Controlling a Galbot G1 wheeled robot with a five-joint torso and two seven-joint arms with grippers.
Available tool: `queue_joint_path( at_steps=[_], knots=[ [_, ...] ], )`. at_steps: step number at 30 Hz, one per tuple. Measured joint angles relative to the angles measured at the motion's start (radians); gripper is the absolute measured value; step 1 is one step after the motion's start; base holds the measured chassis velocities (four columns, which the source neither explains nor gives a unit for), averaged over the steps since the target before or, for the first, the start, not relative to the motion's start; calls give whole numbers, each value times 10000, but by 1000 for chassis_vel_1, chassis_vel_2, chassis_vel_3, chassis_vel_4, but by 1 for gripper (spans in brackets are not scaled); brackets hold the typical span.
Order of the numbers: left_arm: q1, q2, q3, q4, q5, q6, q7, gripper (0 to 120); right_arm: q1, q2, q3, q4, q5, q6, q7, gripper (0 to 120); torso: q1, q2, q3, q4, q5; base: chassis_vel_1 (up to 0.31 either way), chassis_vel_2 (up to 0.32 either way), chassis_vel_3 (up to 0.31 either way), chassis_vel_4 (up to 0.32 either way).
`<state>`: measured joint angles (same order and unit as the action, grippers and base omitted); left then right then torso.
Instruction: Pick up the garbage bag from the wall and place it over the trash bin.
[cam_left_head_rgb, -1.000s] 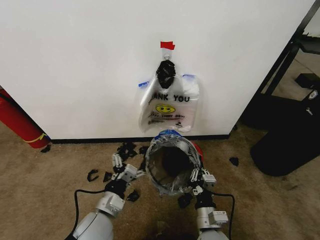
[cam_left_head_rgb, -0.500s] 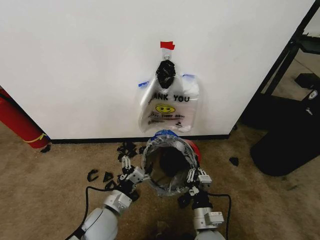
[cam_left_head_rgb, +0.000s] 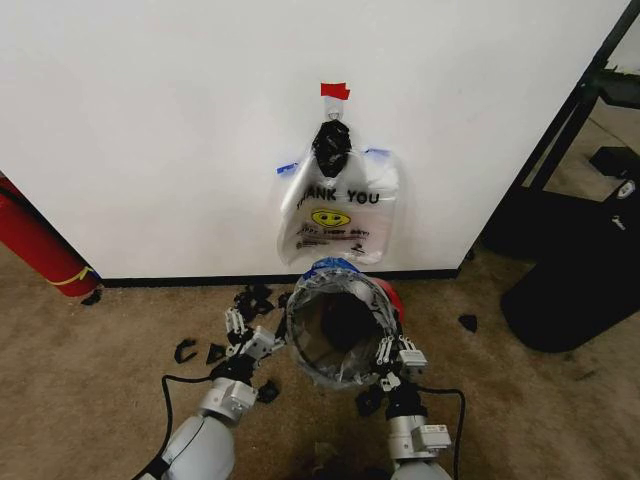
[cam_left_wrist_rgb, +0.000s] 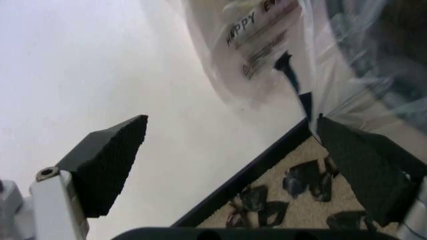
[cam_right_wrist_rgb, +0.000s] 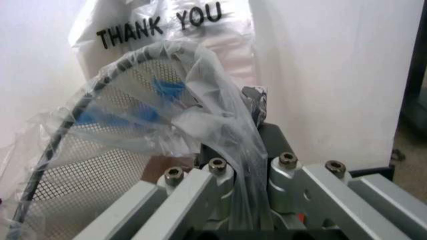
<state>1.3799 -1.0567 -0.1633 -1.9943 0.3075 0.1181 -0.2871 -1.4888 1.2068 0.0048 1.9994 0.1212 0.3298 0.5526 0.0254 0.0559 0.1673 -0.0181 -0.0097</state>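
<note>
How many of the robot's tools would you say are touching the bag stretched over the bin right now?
1. The right tool pinches the garbage bag at the trash bin's right rim. The left tool is open beside the bin, gripping nothing.

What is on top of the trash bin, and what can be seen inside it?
The garbage bag is draped over the trash bin, its clear film around the rim. The right gripper pinches the film at the right rim. Inside looks dark; the bottom cannot be made out.

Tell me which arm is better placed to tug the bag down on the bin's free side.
Left, probably. The left gripper sits open beside the trash bin, jaws empty; the right gripper is shut on the garbage bag.
</note>
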Motion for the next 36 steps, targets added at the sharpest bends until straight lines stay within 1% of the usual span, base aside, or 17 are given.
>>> queue_joint_path(
  at_steps=[3, 8, 9, 14, 16, 17, 20, 22, 23, 25, 30, 34, 36],
  knots=[
    [-2, -24, -11, 74, 0, -27, -40, 99, -75, -48, 56, 42, 198, 32, -120, 1, 0, 0, 0, 1, 0, 0, 0, 0, 0],
    [17, -11, -20, 116, -189, -223, 34, 99, -339, -267, 186, 203, 1079, 273, -763, 1, 0, 0, 0, 0, 0, 0, 0, 0, 0],
    [17, -11, -20, 116, -189, -223, 34, 99, -339, -267, 186, 203, 1079, 273, -763, 1, 0, 0, 0, 0, 0, 0, 0, 0, 0],
    [126, 69, -110, 61, -455, -632, 695, 99, -378, -362, 384, 241, 2619, 877, -1828, 1, 0, 0, 0, 0, 1, 0, 0, 0, 0],
    [164, 102, -131, 61, -505, -758, 861, 99, -310, -367, 443, 240, 3393, 999, -2166, 1, 0, 0, 0, 0, -1, 0, 0, 0, 0],
    [164, 102, -131, 61, -505, -758, 861, 99, -310, -367, 443, 240, 3393, 999, -2166, 1, 0, 0, 0, 0, -1, 0, 0, 0, 0],
    [197, 117, -170, 74, -536, -1000, 910, 99, -250, -387, 466, 257, 4370, 1020, -2557, 1, 0, 0, 0, 0, 0, 0, 0, 0, 0],
    [217, 85, -192, 78, -648, -1260, 601, 99, -146, -362, 491, 184, 4879, 1035, -2743, 1, 0, 0, 0, 0, -2, 0, 0, 0, 0],
    [217, 85, -192, 78, -648, -1260, 601, 99, -146, -362, 491, 184, 4879, 1035, -2743, 1, 0, 0, 0, 0, -2, 0, 0, 0, 0],
    [209, 49, -242, 139, -835, -1382, 210, 99, -48, -305, 487, 75, 5309, 1000, -2815, 1, 0, 0, 0, 0, 1, 0, 0, 0, 0],
    [100, 75, -484, 482, -1075, -1467, -45, 99, 201, -179, 509, -231, 5855, 936, -2881, 1, 0, 0, 0, 0, 0, 0, 0, 0, 0],
    [-23, 183, -738, 1263, -1453, -1473, -319, 99, 523, -11, 630, -530, 6794, 831, -2902, 1, 0, 0, 0, 0, -1, 0, 0, 0, 0],
    [-13, 226, -822, 1508, -1998, -1504, -413, 100, 670, 98, 700, -643, 7347, 812, -2900, 1, 0, 0, 0, 1, -2, 0, 0, 0, 0]
  ],
)
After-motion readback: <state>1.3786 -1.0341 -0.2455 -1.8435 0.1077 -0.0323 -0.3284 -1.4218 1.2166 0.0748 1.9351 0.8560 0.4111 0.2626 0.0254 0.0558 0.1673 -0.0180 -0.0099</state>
